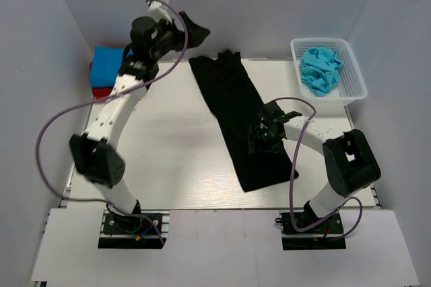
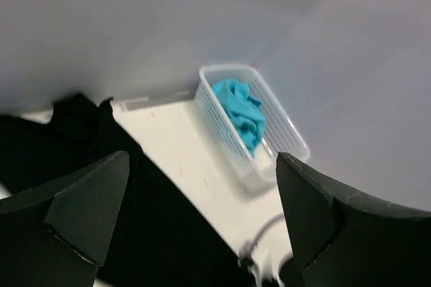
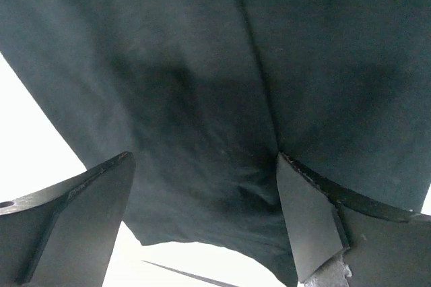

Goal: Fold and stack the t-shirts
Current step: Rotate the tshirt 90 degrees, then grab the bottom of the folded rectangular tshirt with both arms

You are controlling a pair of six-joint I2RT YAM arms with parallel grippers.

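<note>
The black t-shirt (image 1: 239, 122) lies as a long strip, apparently folded lengthwise, slanting across the desk (image 1: 168, 159); light and limp, it is best pinched at its near hem corners, both arms' jaws released, the right pair low over it.

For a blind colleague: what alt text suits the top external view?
A black cloth t-shirt, folded into a long strip, lies diagonally across the white table, the open right gripper low over its near half. The open left gripper hangs near its far end; a crumpled turquoise shirt sits in a white plastic lattice basket.
</note>
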